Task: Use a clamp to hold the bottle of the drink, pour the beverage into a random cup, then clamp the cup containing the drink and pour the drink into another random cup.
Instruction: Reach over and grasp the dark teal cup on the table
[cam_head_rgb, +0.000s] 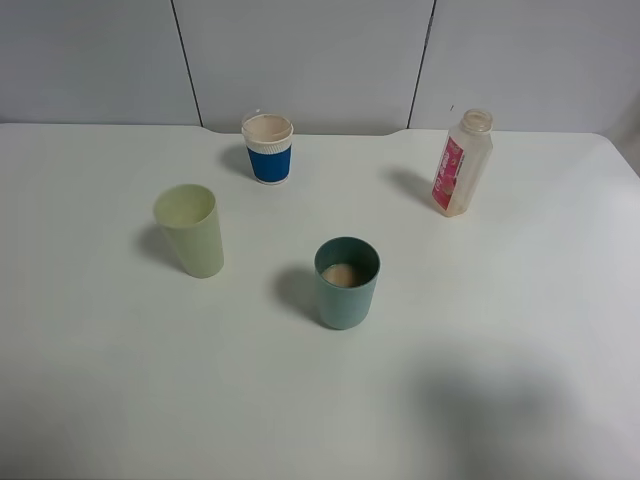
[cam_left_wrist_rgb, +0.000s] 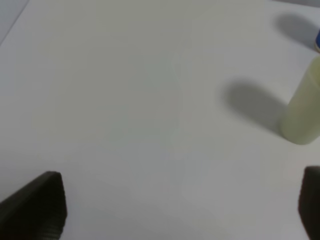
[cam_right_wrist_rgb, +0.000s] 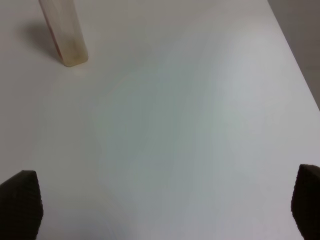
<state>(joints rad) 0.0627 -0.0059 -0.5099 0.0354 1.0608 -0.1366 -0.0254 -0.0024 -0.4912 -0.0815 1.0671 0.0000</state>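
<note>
The bottle (cam_head_rgb: 462, 164) stands upright at the back right of the white table, uncapped, with a pink-red label and only a little beige liquid at its bottom; its lower part (cam_right_wrist_rgb: 64, 34) shows in the right wrist view. The teal cup (cam_head_rgb: 347, 282) stands near the middle with pale beige beverage (cam_head_rgb: 342, 275) in its bottom. At the left the pale yellow-green cup (cam_head_rgb: 190, 230) is upright; its side (cam_left_wrist_rgb: 302, 112) shows in the left wrist view. Neither arm appears in the high view. My left gripper (cam_left_wrist_rgb: 182, 207) and right gripper (cam_right_wrist_rgb: 165, 207) are open over bare table, holding nothing.
A paper cup with a blue sleeve (cam_head_rgb: 268, 148) stands at the back, between the pale green cup and the bottle. The table's right edge (cam_right_wrist_rgb: 295, 65) runs past the right gripper. A grey panelled wall (cam_head_rgb: 320, 60) rises behind the table.
</note>
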